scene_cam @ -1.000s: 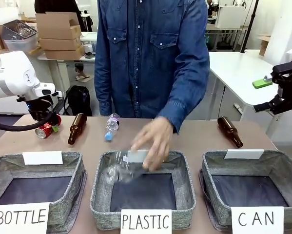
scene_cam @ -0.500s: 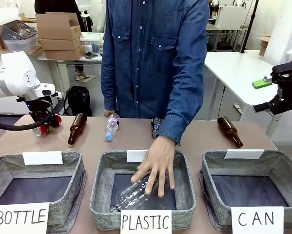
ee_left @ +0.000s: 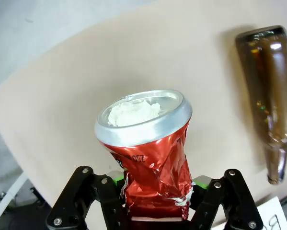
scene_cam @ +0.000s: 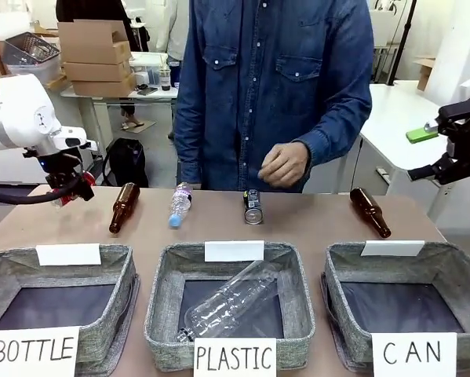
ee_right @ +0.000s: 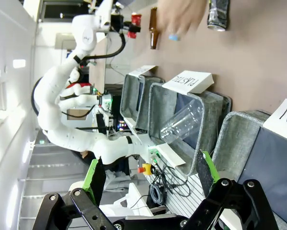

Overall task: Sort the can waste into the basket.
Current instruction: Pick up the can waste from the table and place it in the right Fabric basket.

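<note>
The crushed red can (ee_left: 150, 163) is held off the table, my left gripper (ee_left: 155, 191) shut on its dented middle, silver end facing away. In the front view the left gripper (scene_cam: 68, 191) hangs above the table's far left corner. The dark can (scene_cam: 253, 206) lies at the far middle, below the person's hand (scene_cam: 286, 163). The grey basket (scene_cam: 346, 263) signed "CAN" stands at the front right with nothing in it. My right gripper (scene_cam: 453, 137) hovers high at the far right, and in its wrist view the right gripper (ee_right: 150, 172) is open with nothing between the fingers.
One brown bottle (scene_cam: 123, 206) lies beside my left gripper, another brown bottle (scene_cam: 370, 212) at the far right. A small clear bottle (scene_cam: 179, 204) lies between them. The PLASTIC basket (scene_cam: 160, 302) holds a clear bottle (scene_cam: 231, 302). The BOTTLE basket (scene_cam: 121, 302) stands front left.
The person dropped the clear bottle into the PLASTIC basket and pulled the hand back. My left gripper rose with the red can off the table.
</note>
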